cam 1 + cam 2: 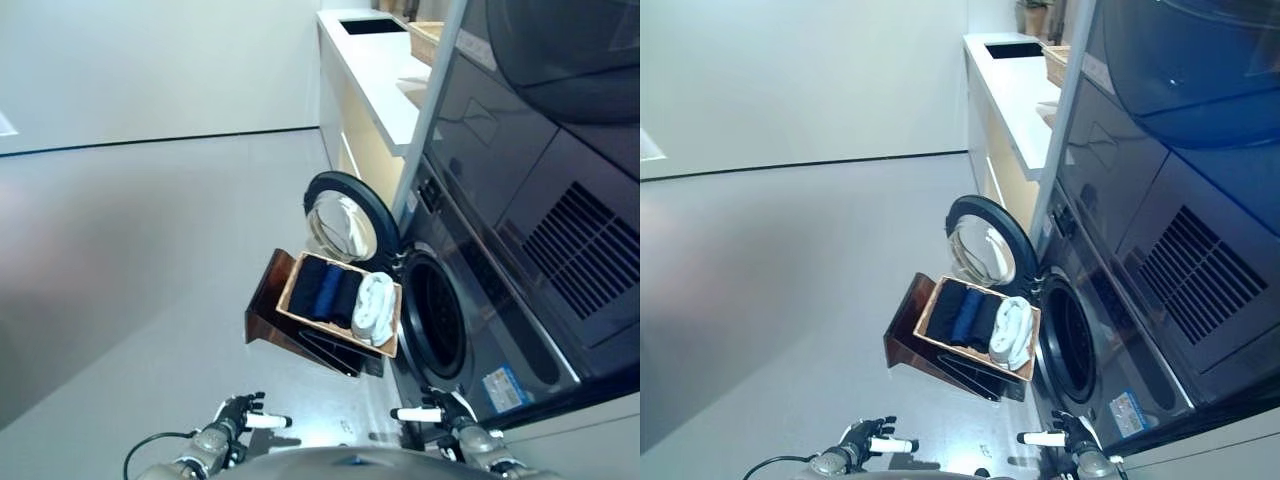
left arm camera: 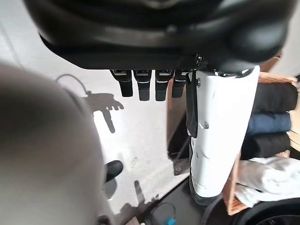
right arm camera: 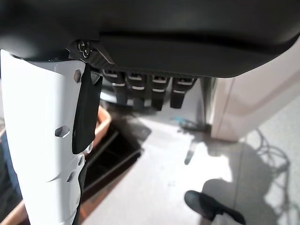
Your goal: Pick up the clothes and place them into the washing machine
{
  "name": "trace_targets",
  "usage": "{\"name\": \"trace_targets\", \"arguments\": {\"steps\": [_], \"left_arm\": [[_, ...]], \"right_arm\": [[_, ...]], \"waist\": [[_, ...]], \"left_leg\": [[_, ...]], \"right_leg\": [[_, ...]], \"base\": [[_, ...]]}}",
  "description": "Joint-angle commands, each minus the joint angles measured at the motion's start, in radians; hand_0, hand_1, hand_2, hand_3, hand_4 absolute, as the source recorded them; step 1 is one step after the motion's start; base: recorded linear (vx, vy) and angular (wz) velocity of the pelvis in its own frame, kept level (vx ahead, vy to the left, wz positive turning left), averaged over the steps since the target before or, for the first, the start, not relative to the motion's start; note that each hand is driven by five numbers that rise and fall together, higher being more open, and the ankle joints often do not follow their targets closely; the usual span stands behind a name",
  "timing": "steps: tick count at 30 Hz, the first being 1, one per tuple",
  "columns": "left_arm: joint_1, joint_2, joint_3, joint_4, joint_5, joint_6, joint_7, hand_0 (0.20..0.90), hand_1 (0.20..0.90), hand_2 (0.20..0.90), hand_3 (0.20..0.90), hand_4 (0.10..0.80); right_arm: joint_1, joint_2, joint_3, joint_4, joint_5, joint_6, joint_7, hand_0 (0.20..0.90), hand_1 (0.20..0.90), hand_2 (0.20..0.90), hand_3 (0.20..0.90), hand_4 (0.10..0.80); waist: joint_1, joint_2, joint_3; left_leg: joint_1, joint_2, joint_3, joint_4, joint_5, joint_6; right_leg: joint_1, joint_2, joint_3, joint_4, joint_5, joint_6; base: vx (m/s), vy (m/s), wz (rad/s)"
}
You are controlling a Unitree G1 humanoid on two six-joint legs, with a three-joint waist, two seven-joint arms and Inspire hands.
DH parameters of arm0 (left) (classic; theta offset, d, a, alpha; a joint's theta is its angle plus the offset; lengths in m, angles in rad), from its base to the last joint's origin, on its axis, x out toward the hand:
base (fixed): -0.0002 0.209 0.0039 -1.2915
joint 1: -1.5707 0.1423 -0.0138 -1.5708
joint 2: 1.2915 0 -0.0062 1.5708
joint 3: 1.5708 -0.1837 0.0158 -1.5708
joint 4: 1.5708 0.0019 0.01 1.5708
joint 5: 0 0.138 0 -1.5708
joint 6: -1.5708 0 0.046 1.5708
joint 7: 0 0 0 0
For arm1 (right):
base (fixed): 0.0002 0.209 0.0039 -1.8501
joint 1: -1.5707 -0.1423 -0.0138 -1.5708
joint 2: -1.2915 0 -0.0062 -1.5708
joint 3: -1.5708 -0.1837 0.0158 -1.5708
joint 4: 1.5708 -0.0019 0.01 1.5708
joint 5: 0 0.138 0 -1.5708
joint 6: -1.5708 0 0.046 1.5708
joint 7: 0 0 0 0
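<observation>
A wooden basket [image 1: 290,290] stands on a brown stand [image 1: 268,300] in front of the washing machine. It holds rolled clothes: two dark rolls [image 1: 309,283], a blue one [image 1: 328,290] and a white one [image 1: 374,308]. The machine's round door [image 1: 345,222] is swung open, and the dark drum opening [image 1: 435,315] is just right of the basket. My left hand [image 1: 240,415] and right hand [image 1: 430,412] hang low near me, both open and empty, well short of the basket. The left wrist view shows the same rolls [image 2: 269,123] past my left hand [image 2: 154,42]. The right wrist view shows the basket's edge [image 3: 102,123] beyond my right hand [image 3: 187,42].
A second dark appliance [image 1: 560,150] is stacked above the washer. A white counter [image 1: 385,70] with a dark sink runs along the far right wall. Bare grey floor [image 1: 150,250] spreads to the left of the stand.
</observation>
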State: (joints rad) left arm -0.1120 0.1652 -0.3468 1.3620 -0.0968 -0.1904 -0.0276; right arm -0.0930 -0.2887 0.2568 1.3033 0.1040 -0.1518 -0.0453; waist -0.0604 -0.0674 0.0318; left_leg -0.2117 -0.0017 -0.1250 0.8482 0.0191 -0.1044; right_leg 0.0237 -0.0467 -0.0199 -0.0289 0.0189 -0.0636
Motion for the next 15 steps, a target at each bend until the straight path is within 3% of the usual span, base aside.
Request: {"name": "trace_targets", "arguments": {"steps": [1, 2, 5, 6, 10, 12, 15], "left_arm": [[-0.004, 0.035, 0.005, -0.028, -0.024, -0.038, 0.034, 0.900, 0.900, 0.900, 0.900, 0.800], [-0.002, 0.035, 0.009, -0.007, -0.028, -0.038, 0.043, 0.900, 0.900, 0.900, 0.900, 0.800], [0.008, 0.032, 0.010, 0.010, -0.038, -0.041, 0.052, 0.900, 0.900, 0.900, 0.900, 0.800], [0.013, 0.033, 0.010, 0.015, -0.039, -0.040, 0.057, 0.900, 0.900, 0.900, 0.900, 0.800], [0.022, 0.040, 0.015, 0.019, -0.030, -0.043, 0.055, 0.900, 0.900, 0.900, 0.900, 0.800], [0.016, 0.051, 0.016, 0.014, -0.029, -0.048, 0.051, 0.900, 0.900, 0.900, 0.900, 0.800], [0.003, 0.076, 0.028, -0.005, -0.029, -0.048, 0.052, 0.900, 0.900, 0.900, 0.900, 0.800]], "right_arm": [[-0.035, -0.031, 0.007, -0.012, 0.046, -0.045, -0.027, 0.900, 0.900, 0.900, 0.900, 0.800], [-0.045, -0.030, -0.003, -0.008, 0.075, -0.053, -0.031, 0.900, 0.900, 0.900, 0.900, 0.800], [-0.062, -0.038, -0.020, -0.028, 0.134, -0.068, -0.034, 0.900, 0.900, 0.900, 0.900, 0.800], [-0.066, -0.037, -0.024, -0.044, 0.151, -0.071, -0.032, 0.900, 0.900, 0.900, 0.900, 0.800], [-0.098, -0.027, -0.026, -0.051, 0.178, -0.072, -0.023, 0.900, 0.900, 0.900, 0.900, 0.800], [-0.107, -0.023, -0.034, -0.060, 0.187, -0.066, -0.021, 0.900, 0.900, 0.900, 0.900, 0.800], [-0.116, -0.023, -0.049, -0.063, 0.209, -0.061, -0.015, 0.900, 0.900, 0.900, 0.900, 0.800]], "waist": [[0.031, -0.001, -0.002], [0.046, 0.013, -0.005], [0.073, 0.053, -0.010], [0.077, 0.059, -0.009], [0.098, 0.064, -0.028], [0.100, 0.054, -0.036], [0.115, 0.039, -0.046]], "left_leg": [[-0.031, 0.014, 0.046, -0.177, -0.028, 0.095], [-0.048, 0.036, 0.009, -0.421, -0.010, 0.086], [-0.043, 0.059, -0.061, -0.756, 0.071, 0.046], [-0.037, 0.058, -0.062, -0.803, 0.090, 0.039], [-0.002, 0.032, -0.078, -0.800, 0.075, 0.042], [0.003, 0.026, -0.039, -0.756, 0.039, 0.049], [0.005, -0.004, 0.007, -0.702, -0.014, 0.070]], "right_leg": [[-0.019, 0.041, 0.080, -0.048, 0.036, 0.045], [0.006, 0.053, 0.105, -0.058, 0.011, 0.063], [0.042, 0.074, 0.153, -0.058, -0.037, 0.084], [0.058, 0.071, 0.165, -0.058, -0.047, 0.088], [0.091, 0.038, 0.182, -0.057, -0.070, 0.107], [0.110, -0.001, 0.183, -0.040, -0.083, 0.127], [0.114, -0.050, 0.173, 0.022, -0.092, 0.154]], "base": [[0.259, 0.054, -0.34], [0.349, 0.090, -0.40], [0.332, 0.139, -0.59], [0.290, 0.142, -0.50], [0.228, 0.154, -0.81], [0.256, 0.191, -1.00], [0.232, 0.187, -0.26]]}}
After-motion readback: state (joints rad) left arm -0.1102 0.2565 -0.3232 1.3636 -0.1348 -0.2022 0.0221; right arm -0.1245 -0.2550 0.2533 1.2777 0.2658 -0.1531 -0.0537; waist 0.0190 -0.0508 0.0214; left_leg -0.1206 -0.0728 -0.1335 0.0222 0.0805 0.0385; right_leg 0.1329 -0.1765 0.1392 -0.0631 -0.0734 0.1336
